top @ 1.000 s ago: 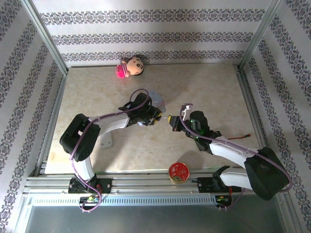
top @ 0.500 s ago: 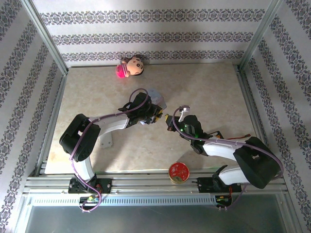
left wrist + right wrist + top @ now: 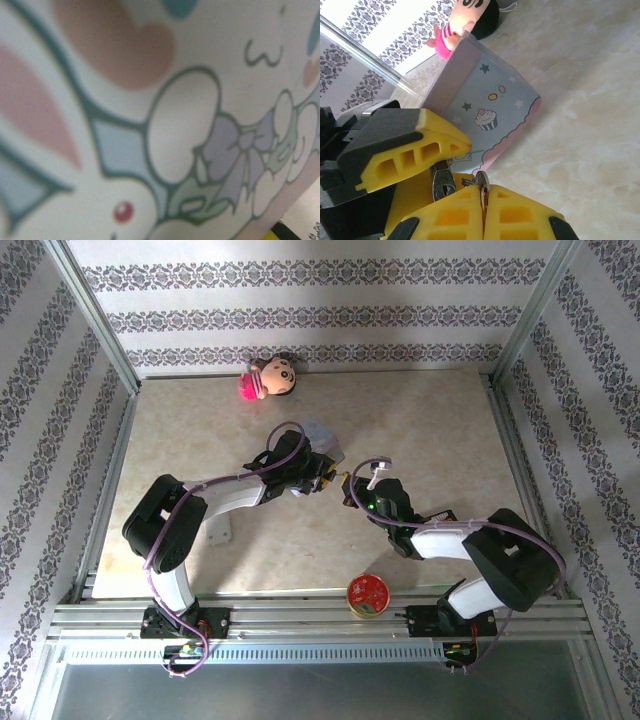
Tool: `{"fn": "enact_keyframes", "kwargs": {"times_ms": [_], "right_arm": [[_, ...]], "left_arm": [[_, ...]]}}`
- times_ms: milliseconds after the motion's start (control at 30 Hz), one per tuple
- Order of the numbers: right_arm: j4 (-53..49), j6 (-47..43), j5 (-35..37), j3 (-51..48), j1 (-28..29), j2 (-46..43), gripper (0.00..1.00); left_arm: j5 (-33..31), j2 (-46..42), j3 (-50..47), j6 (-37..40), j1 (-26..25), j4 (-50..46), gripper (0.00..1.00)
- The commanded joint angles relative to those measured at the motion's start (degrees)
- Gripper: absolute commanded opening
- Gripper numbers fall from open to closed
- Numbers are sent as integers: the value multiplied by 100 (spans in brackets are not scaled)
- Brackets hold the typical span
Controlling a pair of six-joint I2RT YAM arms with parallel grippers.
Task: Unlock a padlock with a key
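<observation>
- The padlock (image 3: 441,186) is held up off the desk (image 3: 430,420) near its centre. In the right wrist view its metal face shows a keyhole slot turned toward the camera.
- The left jaws appear closed on the padlock. One yellow finger (image 3: 420,145) lies over it at 11 o'clock and a second yellow surface lies under it at 8 o'clock.
- The key (image 3: 481,181) lies just beside the padlock at its 3 o'clock. The slot is open to view, so the key is judged not inserted.
- The right jaws are fully closed on the key, with the pads meeting and only the key's rounded end standing clear above them.
- Step in hand, as a judgement: aligning the key with the keyhole. Insertion and turning are not yet done.
- Next move, as a judgement: bring the key blade in line with the slot, then push it straight in while the left arm (image 3: 215,498) holds the padlock firm. A small angular error would make the tip skid off the metal face.
- The pale blue box (image 3: 490,112) stands at 12 o'clock of the padlock, close behind the left jaws.
- In the top view, a doll (image 3: 268,377) lies at 11 o'clock by the far wall. A red round tin (image 3: 367,594) sits at 6 o'clock near the front edge.
</observation>
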Motion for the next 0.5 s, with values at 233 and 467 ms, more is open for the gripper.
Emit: {"fn": "enact_keyframes", "kwargs": {"times_ms": [233, 467], "right_arm": [[664, 417, 9, 200, 286, 668, 0], [979, 663, -299, 211, 291, 1101, 0]], "left_arm": [[644, 430, -113, -654, -136, 100, 4], [653, 430, -97, -645, -145, 126, 4]]}}
